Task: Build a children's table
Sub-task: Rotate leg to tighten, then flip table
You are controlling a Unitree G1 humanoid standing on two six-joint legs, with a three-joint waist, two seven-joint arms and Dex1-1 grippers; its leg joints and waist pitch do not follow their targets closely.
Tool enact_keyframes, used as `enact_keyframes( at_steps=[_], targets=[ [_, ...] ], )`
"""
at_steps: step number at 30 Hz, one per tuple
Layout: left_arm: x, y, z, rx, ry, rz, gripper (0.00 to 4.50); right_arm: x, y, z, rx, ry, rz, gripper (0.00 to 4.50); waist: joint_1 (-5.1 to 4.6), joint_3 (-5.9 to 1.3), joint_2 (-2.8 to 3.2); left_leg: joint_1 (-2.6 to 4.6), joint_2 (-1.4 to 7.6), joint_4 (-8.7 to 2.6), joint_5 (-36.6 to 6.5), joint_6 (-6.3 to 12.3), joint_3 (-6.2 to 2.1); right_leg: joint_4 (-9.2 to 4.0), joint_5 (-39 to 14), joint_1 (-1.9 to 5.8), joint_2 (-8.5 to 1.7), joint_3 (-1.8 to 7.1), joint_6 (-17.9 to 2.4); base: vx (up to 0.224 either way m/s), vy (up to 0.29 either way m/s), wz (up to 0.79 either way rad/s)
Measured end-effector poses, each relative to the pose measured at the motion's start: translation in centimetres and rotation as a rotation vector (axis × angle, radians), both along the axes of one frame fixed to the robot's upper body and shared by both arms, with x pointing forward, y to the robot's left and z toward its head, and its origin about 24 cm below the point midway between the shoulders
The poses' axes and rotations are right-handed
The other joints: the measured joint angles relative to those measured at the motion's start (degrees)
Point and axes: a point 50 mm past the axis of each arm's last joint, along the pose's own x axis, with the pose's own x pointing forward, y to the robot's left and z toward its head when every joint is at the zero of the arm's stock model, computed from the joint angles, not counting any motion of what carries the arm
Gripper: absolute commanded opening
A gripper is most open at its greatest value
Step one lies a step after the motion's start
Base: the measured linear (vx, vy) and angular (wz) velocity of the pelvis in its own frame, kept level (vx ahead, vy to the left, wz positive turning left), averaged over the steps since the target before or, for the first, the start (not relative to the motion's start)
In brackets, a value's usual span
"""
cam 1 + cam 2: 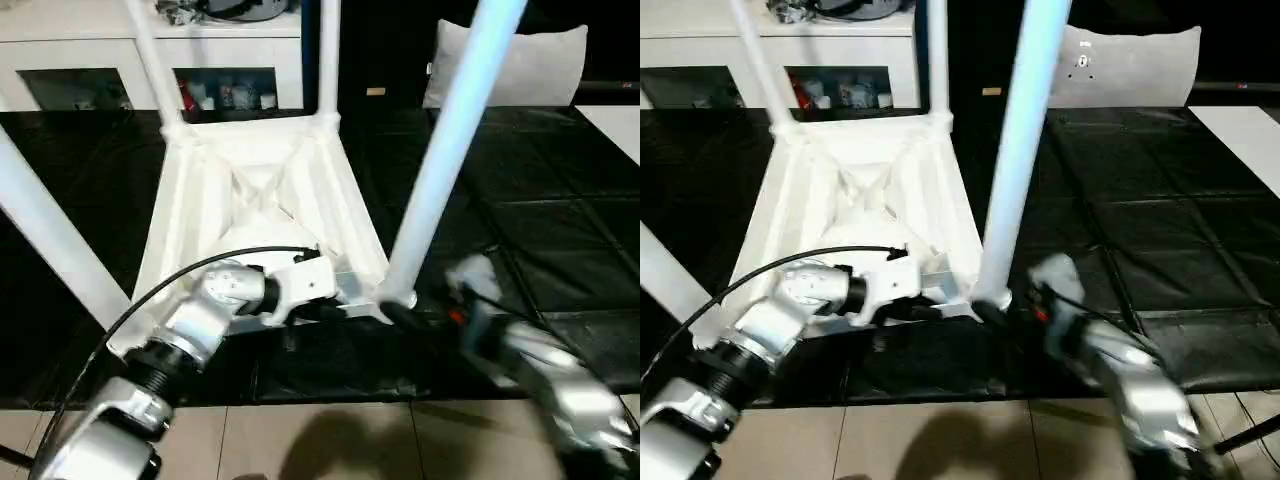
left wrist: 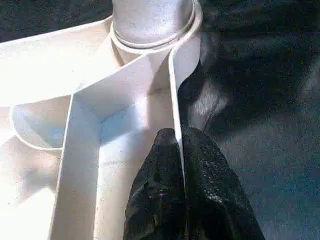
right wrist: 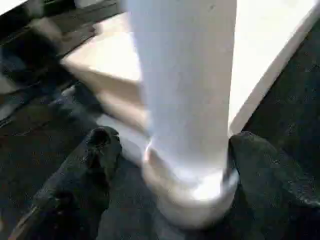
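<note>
From my feed I see a black mat (image 1: 560,230) covering most of the floor, with beige tiles (image 1: 330,440) along the near edge at six o'clock. At eleven o'clock stands a white cabinet (image 1: 80,45) with glass doors, and at one o'clock a white cushion (image 1: 540,65).

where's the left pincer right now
The left pincer is at the near edge of the upturned table top, shut on its thin rim wall just left of the near-right leg, as the left wrist view shows.
</note>
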Motion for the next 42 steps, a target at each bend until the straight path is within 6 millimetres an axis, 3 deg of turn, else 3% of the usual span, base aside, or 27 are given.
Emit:
enact_keyframes(
  at_steps=[3, 7, 8, 9, 15, 19, 24, 26, 27, 28, 29, 30, 31, 32, 34, 35, 37, 38, 39, 40, 41, 42],
  targets=[
    [0.2, 0.5, -0.1, 0.003, -0.009, -0.011, 0.0, -0.4, -0.5, 0.5, 0.027, -0.008, 0.019, 4.4, -0.2, 0.0, 0.01, 0.12, 0.01, -0.03, 0.0, -0.03, -0.01, -0.17, 0.08, 0.17, 0.05, 0.0, 0.11, 0.0, 0.0, 0.0],
    [0.3, 1.0, -0.2, -0.03, -0.013, -0.015, 0.0, -0.4, -1.1, 2.1, 0.048, -0.078, -0.014, 4.4, -0.18, 0.01, -0.03, 0.09, 0.01, -0.06, -0.01, -0.02, -0.03, -0.38, 0.16, 0.25, 0.07, 0.0, 0.2, 0.0, 0.0, 0.0],
    [0.1, 1.4, -0.2, -0.05, 0.002, -0.015, 0.43, -0.6, -1.0, 2.2, 0.046, -0.086, -0.022, 4.5, -0.22, 0.02, -0.04, 0.05, 0.01, -0.1, -0.03, 0.0, -0.03, -0.39, 0.14, 0.2, 0.07, 0.0, 0.2, 0.0, 0.0, 0.0],
    [-0.1, 1.8, -0.2, -0.071, 0.016, -0.012, 0.43, -0.9, -1.0, 2.2, 0.045, -0.078, -0.026, 4.5, -0.22, 0.03, -0.05, -0.02, 0.01, -0.14, -0.04, 0.01, -0.03, -0.39, 0.09, 0.15, 0.07, 0.0, 0.21, 0.0, 0.0, 0.0],
    [-1.6, 1.2, 3.2, -0.462, -0.001, 0.03, 0.95, -2.7, 0.0, 1.4, 0.053, 0.005, 0.01, 4.5, 0.37, 0.02, -0.16, -0.24, -0.01, -0.15, -0.13, 0.08, 0.02, -0.17, -0.06, -0.1, -0.01, 0.03, -0.09, 0.0, 0.0, 0.0],
    [-3.1, 1.3, 3.8, -0.677, -0.028, 0.241, 1.23, -4.1, 0.2, 1.5, 0.047, 0.017, -0.01, 4.5, 0.06, 0.07, -0.35, -0.2, 0.01, -0.15, -0.12, 0.07, 0.04, -0.15, -0.19, -0.1, 0.03, 0.04, 0.07, 0.0, 0.0, 0.0],
    [-5.5, 2.4, 2.9, -0.751, -0.054, 0.524, 1.61, -4.9, 1.2, 2.0, 0.059, -0.011, -0.06, 4.5, -1.19, 0.22, -0.6, 0.55, 0.04, -0.18, -0.25, -0.28, -0.04, -0.6, 0.0, 0.69, 0.19, -0.06, 0.26, 0.0, 0.0, 0.0],
    [-6.4, 2.8, 2.4, -0.759, -0.05, 0.644, 1.73, -5.1, 1.3, 2.2, 0.057, -0.022, -0.064, 4.5, -1.79, 0.21, -0.28, 0.69, 0.31, -0.25, -0.28, -0.34, -0.24, -1.61, 0.2, 1.32, 0.5, -0.31, 0.6, 0.0, 0.0, 0.0],
    [-6.6, 2.9, 2.2, -0.757, -0.053, 0.686, 1.8, -5.1, 1.4, 2.2, 0.057, -0.021, -0.065, 4.5, -2.08, 0.27, -0.02, 0.55, 0.57, -0.23, -0.28, -0.33, -0.74, -2.38, 0.31, 1.97, 0.89, -0.67, 0.76, 0.0, 0.0, 0.0],
    [-6.8, 3.1, 2.1, -0.755, -0.064, 0.746, 1.92, -5.2, 1.5, 2.2, 0.062, -0.023, -0.069, 4.5, -2.81, 0.27, 0.55, 0.1, 0.49, -0.17, -0.23, -0.34, -2.39, -2.12, 0.01, 2.66, 1.14, -1.26, 1.38, -0.02, 0.002, 0.29],
    [-6.9, 3.6, 1.8, -0.735, -0.074, 0.825, 1.92, -5.3, 1.9, 2.1, 0.073, -0.021, -0.065, 4.5, -4.19, 0.4, 0.19, 0.18, -0.17, -0.02, -0.1, -0.3, -3.86, 0.06, -1.52, 2.5, 2.01, 1.67, 2.13, 0.044, -0.031, 0.72],
    [-7.0, 3.9, 1.4, -0.713, -0.069, 0.875, 2.04, -5.4, 2.2, 2.0, 0.08, -0.018, -0.058, 4.5, -5.2, 0.36, -0.44, 0.14, -1.15, 0.1, 0.07, -0.35, -5.15, 2.29, -2.44, 2.54, 1.95, 4.63, 1.41, 0.044, -0.031, 0.72],
    [-7.2, 4.2, 1.0, -0.691, -0.066, 0.91, 2.14, -5.4, 2.2, 2.0, 0.081, -0.018, -0.057, 4.5, -5.14, 0.41, -1.19, 0.04, -1.52, 0.35, 0.11, -0.42, -5.72, 2.97, -4.32, 2.75, 1.95, 6.27, 2.26, 0.073, -0.095, 0.75],
    [-7.7, 4.6, 0.5, -0.675, -0.062, 0.958, 2.2, -5.3, 2.2, 2.0, 0.081, -0.02, -0.063, 4.5, -4.81, 0.17, -2.33, -0.37, -1.54, 0.43, 0.24, -0.1, -5.7, 3.36, -4.83, 2.91, 2.1, 6.42, 1.66, 0.012, -0.128, 0.33],
    [-8.5, 4.6, -0.4, -0.664, -0.035, 0.992, 2.23, -5.2, 2.0, 2.0, 0.073, -0.019, -0.063, 4.5, -2.74, 0.29, -2.31, -0.31, -1.25, -0.11, 0.54, 0.63, -4.83, 3.53, -5.17, 2.48, 2.14, 6.76, 1.94, 0.007, -0.112, 0.17],
    [-8.8, 4.1, -0.5, -0.676, -0.021, 0.991, 2.3, -5.3, 1.8, 1.7, 0.067, -0.002, -0.057, 4.5, -1.17, 0.32, -2.27, -0.63, -1.31, 0.81, 0.64, 2.23, -4.68, 3.65, -5.25, 2.3, 2.06, 7.12, 2.02, 0.0, 0.0, 0.0],
    [-9.0, 3.7, -0.3, -0.689, -0.03, 0.988, 2.53, -5.1, 1.9, 1.5, 0.069, 0.007, -0.026, 4.5, 0.53, 0.22, -2.08, -2.4, -1.59, 4.67, 0.33, 3.51, -5.02, 3.65, -5.13, 2.4, 1.55, 7.72, 2.24, 0.0, 0.0, 0.0],
    [-9.1, 3.9, 0.1, -0.692, -0.054, 0.994, 2.59, -5.2, 2.0, 1.5, 0.075, 0.001, -0.003, 4.5, 1.23, 0.1, -1.7, -2.88, -1.45, 3.52, 0.43, 3.36, -4.91, 3.55, -5.0, 2.66, 1.08, 7.62, 2.17, -0.002, 0.071, -0.03],
    [-9.2, 4.0, 0.3, -0.696, -0.077, 0.999, 2.62, -5.1, 2.0, 1.7, 0.076, -0.006, 0.016, 4.5, 1.47, -0.07, -0.87, -2.73, -0.65, 0.46, 0.51, 3.41, -4.78, 3.57, -5.04, 2.77, 1.17, 7.23, 2.3, -0.002, 0.071, -0.03],
    [-9.2, 4.2, 0.5, -0.697, -0.094, 1.003, 2.66, -5.0, 2.1, 1.7, 0.081, -0.009, 0.025, 4.5, 1.37, 0.03, -0.01, -2.55, 0.35, -0.2, 3.31, 1.4, -4.31, 3.57, -5.06, 3.06, 1.6, 6.97, 2.36, 0.006, 0.125, 0.03],
    [-9.2, 4.5, 0.5, -0.696, -0.11, 1.019, 2.76, -5.0, 2.5, 1.6, 0.095, -0.004, 0.044, 4.5, 1.27, 0.0, 0.25, -2.25, 0.28, -0.18, 3.55, 0.12, -4.07, 3.33, -4.98, 3.12, 1.59, 7.42, 2.27, 0.012, 0.156, 0.01],
    [-9.4, 4.9, 0.4, -0.69, -0.118, 1.038, 2.89, -5.1, 2.8, 1.6, 0.105, -0.001, 0.06, 4.5, 1.08, 0.06, 0.18, -2.25, 0.19, -0.2, 3.53, 0.11, -3.87, 3.02, -4.78, 3.16, 1.59, 7.86, 2.22, 0.012, 0.156, 0.01]
  ],
)
